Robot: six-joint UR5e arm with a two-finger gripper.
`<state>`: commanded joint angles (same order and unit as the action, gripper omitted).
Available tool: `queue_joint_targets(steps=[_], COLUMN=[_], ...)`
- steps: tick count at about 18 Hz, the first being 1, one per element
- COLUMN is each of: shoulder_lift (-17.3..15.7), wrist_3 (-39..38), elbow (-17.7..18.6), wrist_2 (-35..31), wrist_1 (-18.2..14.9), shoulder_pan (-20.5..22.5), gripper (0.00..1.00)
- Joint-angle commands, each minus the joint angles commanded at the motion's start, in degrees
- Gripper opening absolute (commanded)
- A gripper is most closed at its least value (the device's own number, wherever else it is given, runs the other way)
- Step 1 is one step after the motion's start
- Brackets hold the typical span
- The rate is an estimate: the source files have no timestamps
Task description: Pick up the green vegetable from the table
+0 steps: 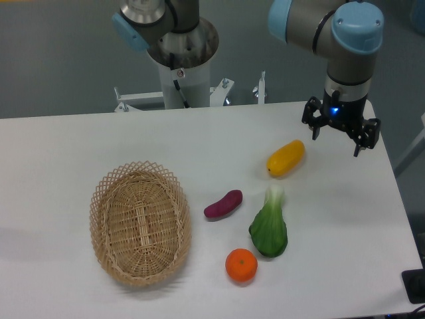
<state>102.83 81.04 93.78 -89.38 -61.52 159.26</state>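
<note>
The green vegetable lies on the white table right of centre, its dark leafy end toward the front and its pale stem pointing back. My gripper hangs above the table's back right area, well behind and to the right of the vegetable. Its black fingers are spread apart and nothing is between them.
A yellow oblong vegetable lies just behind the green one. A purple piece sits to its left and an orange at its front left. A woven wicker basket stands at the left. The arm's base rises at the back.
</note>
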Motion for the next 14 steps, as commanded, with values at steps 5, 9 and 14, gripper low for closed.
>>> queue_joint_targets(steps=[5,9,14], shoulder_lift=[0.09,0.18,0.26], wrist_3=[-3.78,-3.87,-3.96], elbow=[0.0,0.35,1.14], wrist_2=[0.7,0.7,0.7], wrist_1=[0.0,0.09,0.09], shoulder_pan=[-0.17,-0.17,-0.18], gripper=[1.0,1.0,1.0])
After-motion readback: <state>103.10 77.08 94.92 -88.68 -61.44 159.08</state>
